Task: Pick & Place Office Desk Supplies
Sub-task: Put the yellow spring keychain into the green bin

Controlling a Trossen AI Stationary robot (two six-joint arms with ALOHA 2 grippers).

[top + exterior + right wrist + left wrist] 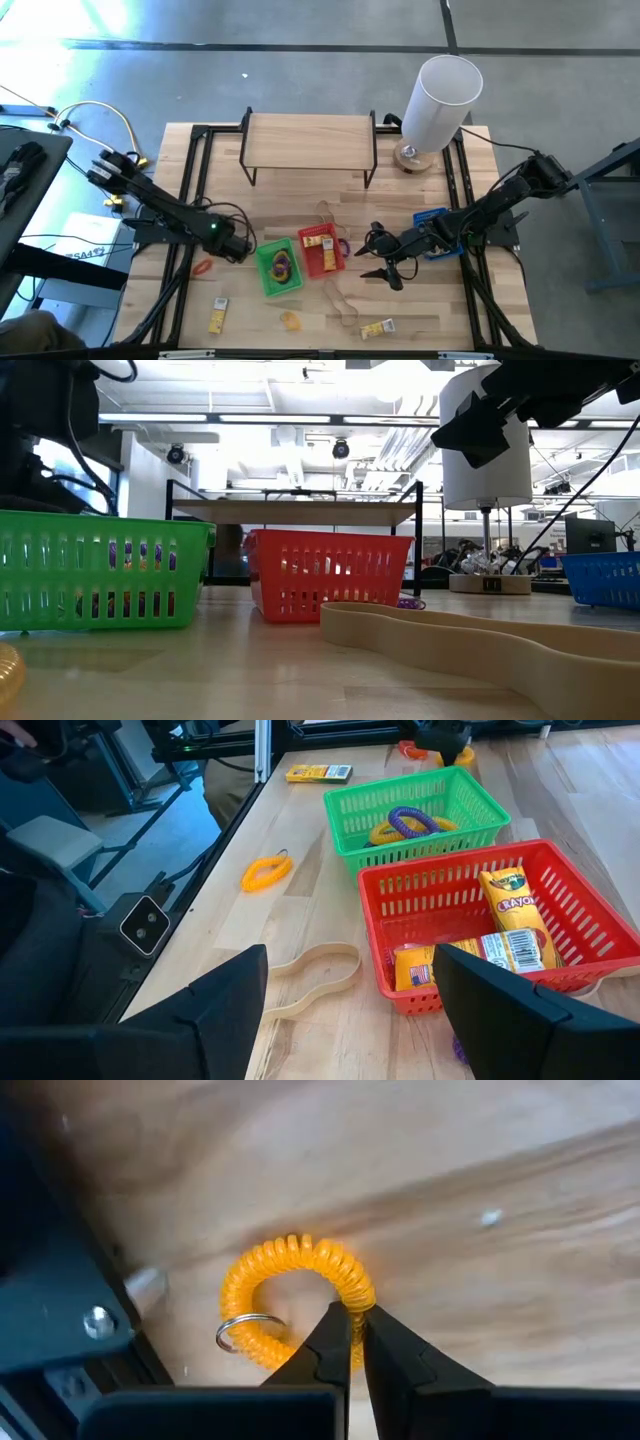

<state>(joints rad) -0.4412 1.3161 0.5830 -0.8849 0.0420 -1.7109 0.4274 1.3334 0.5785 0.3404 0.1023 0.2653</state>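
Note:
An orange coil ring (pixel 290 1260) with a small metal key ring (pixel 243 1332) lies on the wooden table left of the green basket (pixel 279 268). My left gripper (pixel 355 1312) points down over it and is shut on it; in the high view it (pixel 243 250) covers the coil. The green basket holds purple and yellow coils (pixel 412 820). The red basket (pixel 322 250) holds crayon packets (pixel 512 910). My right gripper (pixel 350 1020) hangs open right of the red basket, touching nothing. My left gripper pinches the coil's strand (pixel 352 1292) between its two fingertips, on the side of the loop away from the key ring. The fingers come from above, pointing down, across the strand. The coil lies flat on the table.
A red ring (pixel 203 268), a yellow coil (pixel 290 320), two packets (pixel 218 315) (pixel 377 328) and tan rubber bands (pixel 338 300) lie loose at the near side. A blue basket (pixel 430 220), a tall white cylinder (pixel 440 100) and a wooden shelf (pixel 310 140) stand farther back.

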